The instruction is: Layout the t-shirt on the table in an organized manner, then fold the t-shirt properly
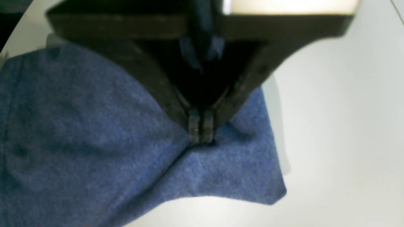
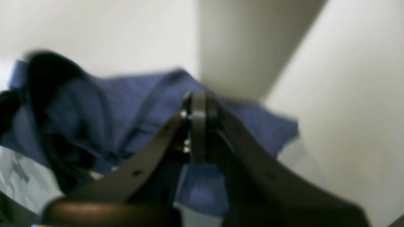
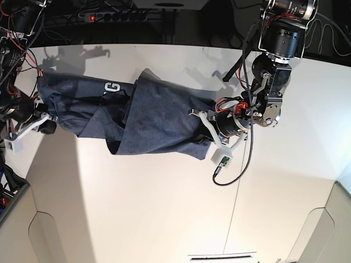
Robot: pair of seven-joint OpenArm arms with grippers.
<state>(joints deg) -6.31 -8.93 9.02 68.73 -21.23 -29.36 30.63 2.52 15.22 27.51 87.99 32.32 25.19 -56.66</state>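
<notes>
Lying stretched across the far part of the white worktop (image 3: pixel 164 208), the t-shirt (image 3: pixel 148 118) has its long axis running left-right in the base view, bunched and creased between the two arms, with white lettering showing near its left end. Left gripper (image 1: pixel 201 132): jaws pressed together, clamped on a pinch of blue cloth at the shirt's right-hand end in the base view. Right gripper (image 2: pixel 197 104): jaws together at the opposite end of the fabric; the blur leaves it uncertain whether cloth is actually caught between them.
</notes>
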